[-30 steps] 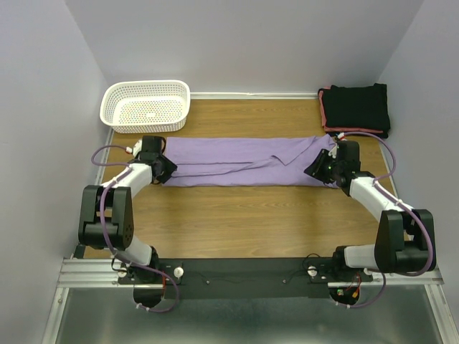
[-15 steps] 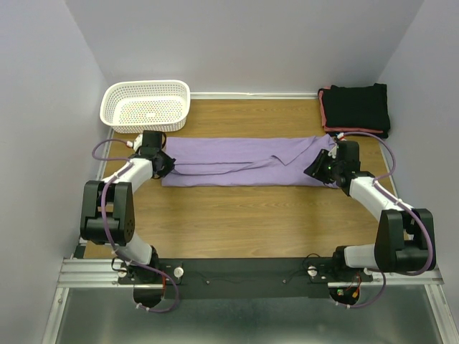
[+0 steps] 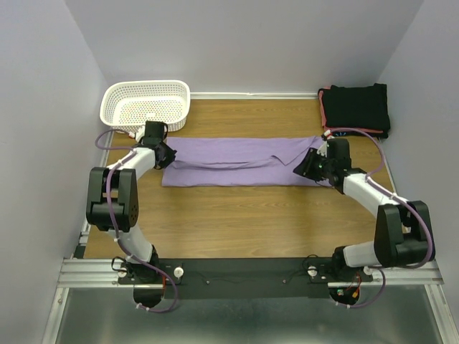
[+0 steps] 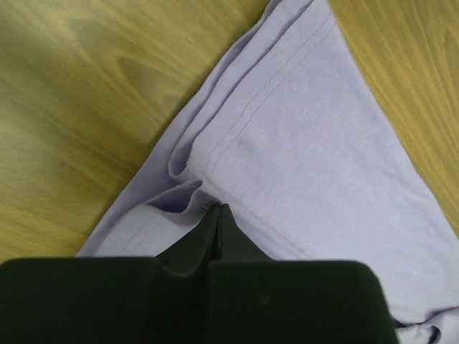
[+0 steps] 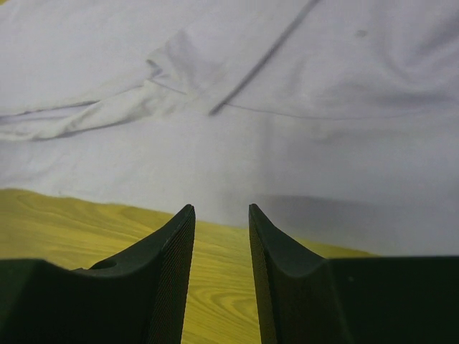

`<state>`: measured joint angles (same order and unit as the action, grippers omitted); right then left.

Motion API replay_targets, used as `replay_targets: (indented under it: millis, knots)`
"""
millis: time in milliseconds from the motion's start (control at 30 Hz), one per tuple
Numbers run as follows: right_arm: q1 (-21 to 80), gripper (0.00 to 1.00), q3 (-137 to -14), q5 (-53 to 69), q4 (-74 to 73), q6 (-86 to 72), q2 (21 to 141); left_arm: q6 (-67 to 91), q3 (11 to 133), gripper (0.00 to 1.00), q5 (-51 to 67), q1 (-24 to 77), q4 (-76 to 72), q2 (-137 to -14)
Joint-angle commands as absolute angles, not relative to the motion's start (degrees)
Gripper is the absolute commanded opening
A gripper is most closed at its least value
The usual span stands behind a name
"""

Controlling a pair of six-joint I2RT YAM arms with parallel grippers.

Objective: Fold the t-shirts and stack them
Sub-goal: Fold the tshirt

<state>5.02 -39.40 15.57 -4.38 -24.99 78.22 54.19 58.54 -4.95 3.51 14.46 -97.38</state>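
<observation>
The lavender t-shirt [image 3: 240, 160] lies folded into a long strip across the middle of the wooden table. My left gripper [image 3: 164, 153] is at the strip's left end, shut on a bunched fold of the shirt's edge [image 4: 188, 195], with its tips [image 4: 217, 208] pressed together. My right gripper [image 3: 307, 167] is open and empty at the strip's right end. Its fingertips [image 5: 188, 212] hover over the shirt, just inside its near edge [image 5: 237, 165]. Folded black shirts [image 3: 356, 107] are stacked at the back right, one with a coral-red edge [image 3: 324, 115].
A white mesh basket [image 3: 147, 105] stands at the back left, just behind my left gripper. Grey walls close in the table at the left, right and back. Bare wood [image 3: 244, 215] lies between the shirt and the arm bases.
My left gripper has moved a little toward the back, still at the strip's left end by the basket. My right gripper has shifted a little left along the shirt's right end.
</observation>
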Motion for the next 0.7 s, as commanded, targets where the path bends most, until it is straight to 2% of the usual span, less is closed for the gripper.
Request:
replay_targets:
  millis: [0, 367, 500, 667]
  knots:
    - [10.61, 0.44, -43.41, 17.75, -0.53, -24.70, 82.08, 53.26, 61.61, 0.00, -7.38, 3.78, 14.68, -99.49]
    - [21.53, 0.44, -55.18, 23.63, 6.41, -23.12, 97.46, 53.88, 62.58, 0.01, -8.08, 3.52, 14.06, -102.04]
    - [23.46, 0.44, -59.41, 26.71, 6.68, -22.85, 103.00, 54.32, 62.23, 0.14, -8.52, 3.25, 14.24, -101.60]
    - [23.99, 0.44, -64.15, 28.39, 7.03, -24.26, 109.23, 52.57, 61.09, 0.36, -10.54, 2.11, 13.71, -99.50]
